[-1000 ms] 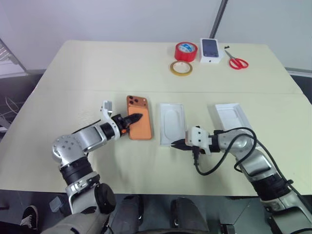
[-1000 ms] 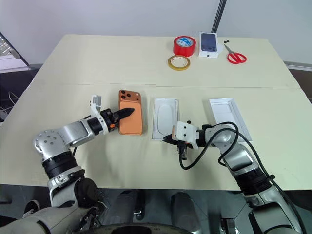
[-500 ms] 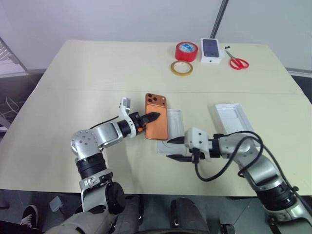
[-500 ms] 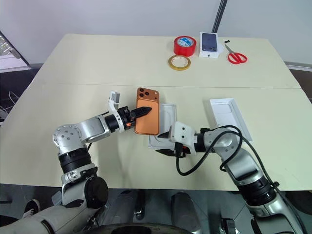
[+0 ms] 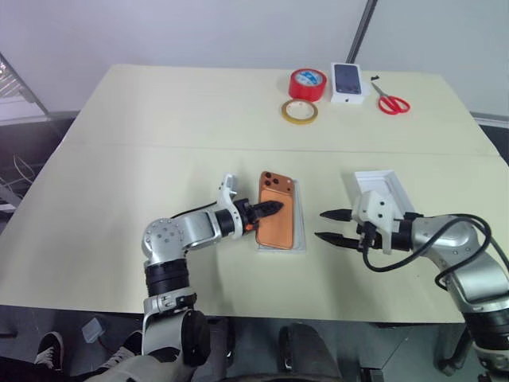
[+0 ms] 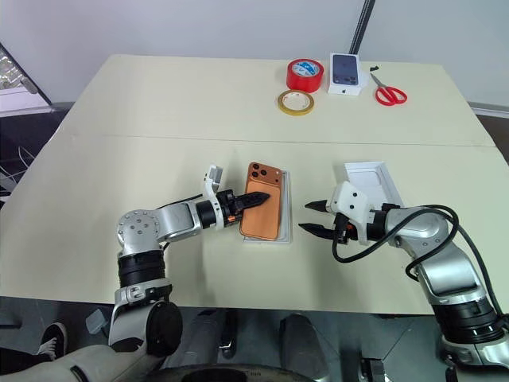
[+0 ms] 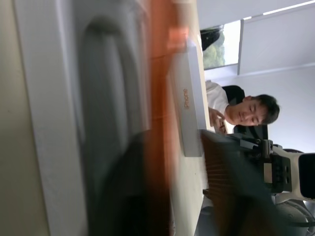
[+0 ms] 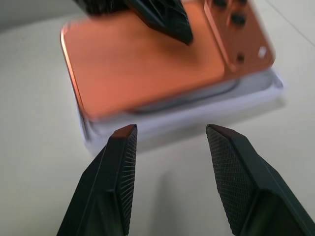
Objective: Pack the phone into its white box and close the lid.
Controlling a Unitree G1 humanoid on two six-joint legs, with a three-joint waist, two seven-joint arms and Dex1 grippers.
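Observation:
The orange phone (image 5: 283, 220) lies back up on the white box (image 5: 278, 247), a shallow white tray with a greyish recessed floor (image 8: 172, 123), in the middle of the table. My left gripper (image 5: 270, 209) reaches over the phone's left edge. In the left wrist view that edge sits between the fingers, and a gap shows beside one of them. My right gripper (image 5: 320, 224) is open and empty, just right of the box and pointing at it. The white lid (image 5: 378, 182) lies open side up behind the right gripper.
At the far edge are a red tape roll (image 5: 307, 83), a yellowish tape ring (image 5: 300, 111), a small white box with a phone picture (image 5: 348, 82) and red scissors (image 5: 390, 103). A person (image 7: 246, 110) sits to the right of the table.
My left gripper carried the phone rightward from the bare table onto the white box, and its fingers have loosened. My right gripper, shut at the box's near corner, opened and drew back to the right.

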